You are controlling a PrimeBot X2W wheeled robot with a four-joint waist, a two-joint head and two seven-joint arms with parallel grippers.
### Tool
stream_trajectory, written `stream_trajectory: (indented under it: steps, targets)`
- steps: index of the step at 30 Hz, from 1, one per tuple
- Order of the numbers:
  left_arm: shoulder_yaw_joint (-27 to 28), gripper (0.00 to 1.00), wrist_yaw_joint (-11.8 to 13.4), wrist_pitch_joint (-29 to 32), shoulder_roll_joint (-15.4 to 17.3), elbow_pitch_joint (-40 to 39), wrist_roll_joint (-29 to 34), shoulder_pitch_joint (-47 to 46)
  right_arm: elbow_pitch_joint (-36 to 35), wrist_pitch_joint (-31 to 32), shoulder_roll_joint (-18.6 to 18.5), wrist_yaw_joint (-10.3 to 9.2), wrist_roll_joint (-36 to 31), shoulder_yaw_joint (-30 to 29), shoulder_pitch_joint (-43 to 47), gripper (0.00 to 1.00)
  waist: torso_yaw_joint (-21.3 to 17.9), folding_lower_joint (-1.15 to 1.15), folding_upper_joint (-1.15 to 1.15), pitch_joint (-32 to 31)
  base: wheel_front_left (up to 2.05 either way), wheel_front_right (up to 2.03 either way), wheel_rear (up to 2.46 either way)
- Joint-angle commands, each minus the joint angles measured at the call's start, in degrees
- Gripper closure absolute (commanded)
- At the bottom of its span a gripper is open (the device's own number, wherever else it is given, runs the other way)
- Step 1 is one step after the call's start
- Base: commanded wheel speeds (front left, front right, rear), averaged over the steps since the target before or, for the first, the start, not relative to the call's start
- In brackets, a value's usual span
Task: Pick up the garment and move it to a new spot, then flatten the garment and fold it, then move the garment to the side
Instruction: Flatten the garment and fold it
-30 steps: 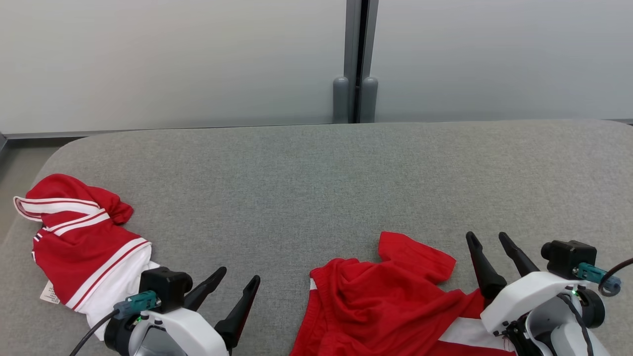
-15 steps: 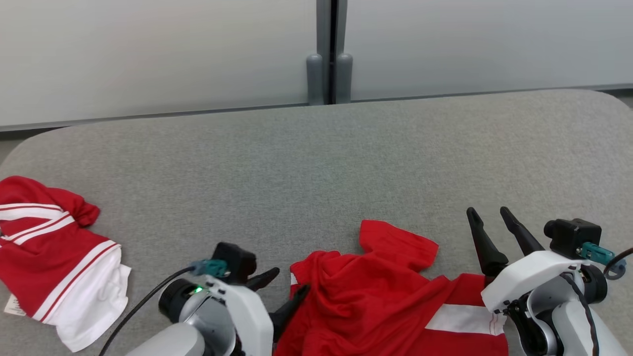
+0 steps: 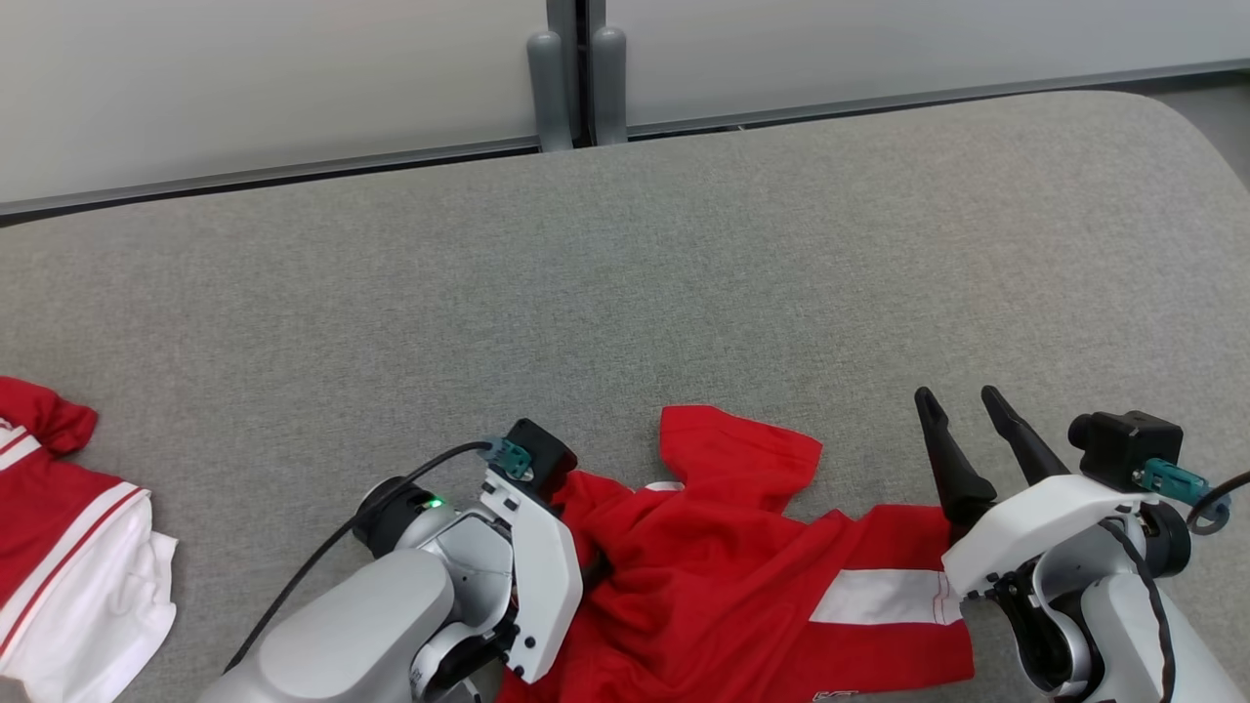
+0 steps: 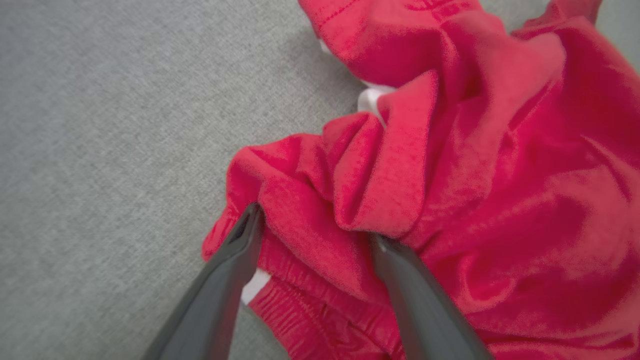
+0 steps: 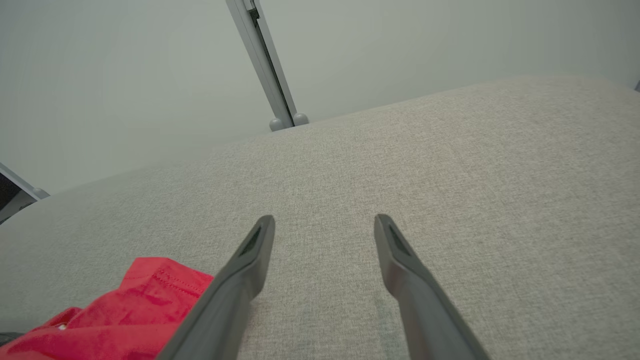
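Observation:
The crumpled red garment (image 3: 742,576) with a white band lies at the near middle of the grey cushioned surface. My left gripper (image 4: 316,225) is open, and its two dark fingers straddle a raised fold at the left edge of the red garment (image 4: 450,150). In the head view the left wrist (image 3: 532,557) covers those fingers. My right gripper (image 3: 955,394) stands open just past the garment's right end, holding nothing. In the right wrist view the right gripper (image 5: 325,220) hovers over bare cushion, with a corner of the garment (image 5: 150,290) at lower left.
A second red garment with white stripes (image 3: 59,547) lies at the left edge of the surface. The grey surface (image 3: 625,293) stretches wide toward the far pale wall panels, which meet at a grey post (image 3: 571,59).
The head camera has swung right and down. My left arm moved right to the garment's left edge and lowered its fingers around a fold. The right gripper moved a little to the right.

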Motion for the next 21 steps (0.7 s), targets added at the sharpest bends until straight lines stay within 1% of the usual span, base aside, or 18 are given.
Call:
stream_trajectory:
  steps: [1,4,5,6,7,13,18,21]
  targets:
    - [-0.4,0.00,-0.4,0.3,-0.2,1.1,0.5,-0.6,0.1,-0.4,-0.1,0.11,0.2,0.0,-0.6,0.00,-0.5,0.00,0.00,0.6,0.00,0.00,0.00]
    - [-1.9,0.00,-1.2,1.4,-1.6,4.5,1.2,-1.6,0.5,-0.6,0.0,0.11,0.1,0.2,-0.9,0.00,-0.8,0.00,0.00,0.9,0.00,0.00,0.00]
    - [-2.0,0.53,-1.4,1.1,-2.0,5.3,1.3,-1.6,0.6,-0.6,0.0,0.11,0.1,0.2,-1.0,0.00,-0.9,0.00,0.00,0.9,0.00,0.00,0.00]
    - [-1.9,0.96,-1.4,0.3,-2.3,5.8,1.6,-1.8,0.7,-0.7,0.0,0.11,0.2,0.3,-1.0,0.00,-1.0,0.00,0.00,1.0,0.00,0.00,0.00]
    - [-1.8,1.00,-1.4,-0.4,-2.7,6.3,1.6,-2.1,0.8,-0.8,-0.1,0.11,0.3,0.3,-1.1,0.00,-1.0,0.00,0.00,0.9,0.00,0.00,0.00]
    - [0.2,1.00,-0.7,-4.5,-3.2,6.8,1.8,-3.7,1.4,-1.1,-0.4,0.11,0.4,-0.1,-0.8,0.00,-0.6,0.00,0.00,0.4,0.00,0.00,0.00]
    - [3.8,1.00,1.1,-7.4,-2.4,7.6,0.9,-6.1,1.1,-0.9,-0.2,0.11,0.2,0.2,-1.2,0.00,-0.3,0.00,0.00,0.8,0.00,0.00,0.00]
    - [6.2,1.00,2.7,-9.6,-1.4,9.8,1.5,-9.0,0.6,-0.9,-0.5,0.11,0.2,0.2,-1.8,0.00,-0.2,0.00,0.00,2.0,0.00,0.00,0.00]
